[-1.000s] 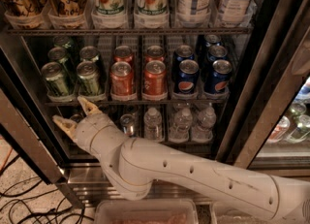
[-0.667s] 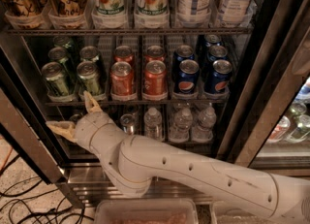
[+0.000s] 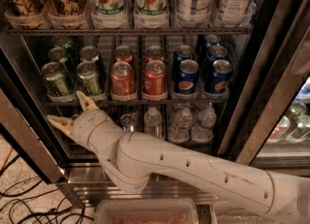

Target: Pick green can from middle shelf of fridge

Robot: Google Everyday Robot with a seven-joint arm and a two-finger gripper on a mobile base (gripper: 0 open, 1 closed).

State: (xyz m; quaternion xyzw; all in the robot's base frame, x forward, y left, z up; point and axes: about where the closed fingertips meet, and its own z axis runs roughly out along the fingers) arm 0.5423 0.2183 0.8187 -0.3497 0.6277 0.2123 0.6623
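A fridge (image 3: 256, 106) stands open on a speckled floor strewn with cables (image 3: 19, 203), its racks packed with drinks. The middle shelf (image 3: 145, 103) carries three groups in lanes: green cans at its left end, red-orange cans (image 3: 122, 78) in the centre, Pepsi cans (image 3: 186, 76) towards the right end. Tall cans (image 3: 107, 0) fill the rack above and water bottles (image 3: 181, 121) the one below.

The nearest green can (image 3: 89, 78) sits upright at the shelf's front edge, in the second lane from the left, with another beside it and more behind. All are in place on the shelf; none is lifted.

The arm (image 3: 193, 169) reaches in from the lower right. The gripper (image 3: 72, 111) hangs just under the shelf's front edge at the left end, below the green cans. Its fingers (image 3: 86, 101) are spread wide with nothing between them; one tip points up near the front can's base, the other out towards the left.

So the approach looks mostly made, and the grasp itself is not begun. Left to do, by my reading: raise the gripper to can height, bring the fingers around one green can, close, and draw it out over the front edge.
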